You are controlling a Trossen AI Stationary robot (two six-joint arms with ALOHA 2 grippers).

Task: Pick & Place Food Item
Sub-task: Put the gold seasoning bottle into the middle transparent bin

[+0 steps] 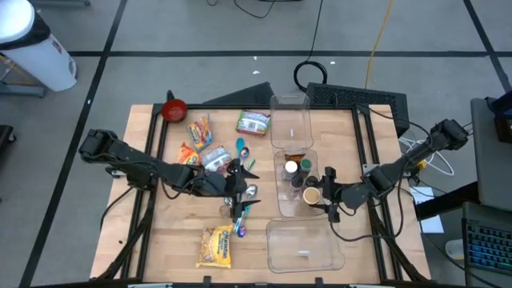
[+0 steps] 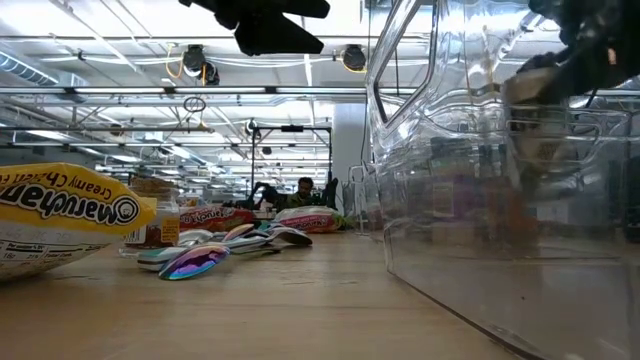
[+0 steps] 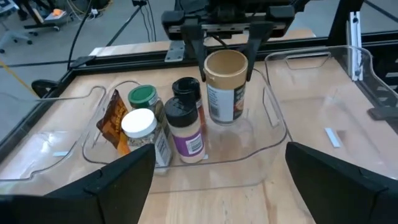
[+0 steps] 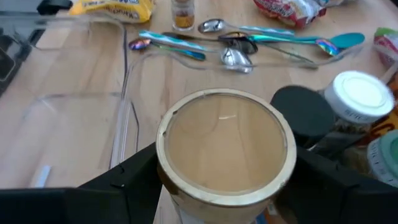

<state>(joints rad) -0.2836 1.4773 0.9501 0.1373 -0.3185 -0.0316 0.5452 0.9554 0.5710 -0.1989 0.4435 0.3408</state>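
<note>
The right claw (image 3: pixel 226 25) is closed on a tan-lidded jar (image 3: pixel 225 87), held at the edge of the middle clear bin (image 3: pixel 273 118) beside other jars. Neighbours might be toppled on lowering. The left claw (image 1: pixel 238 192) waits open above the spoons (image 1: pixel 244 210).

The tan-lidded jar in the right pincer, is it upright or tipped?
Upright: the tan-lidded jar stands vertical between the right pincer fingers, lid on top.

Grey floor (image 1: pixel 200 32) with dark lines; ceiling strip lights (image 2: pixel 120 50) beyond.
</note>
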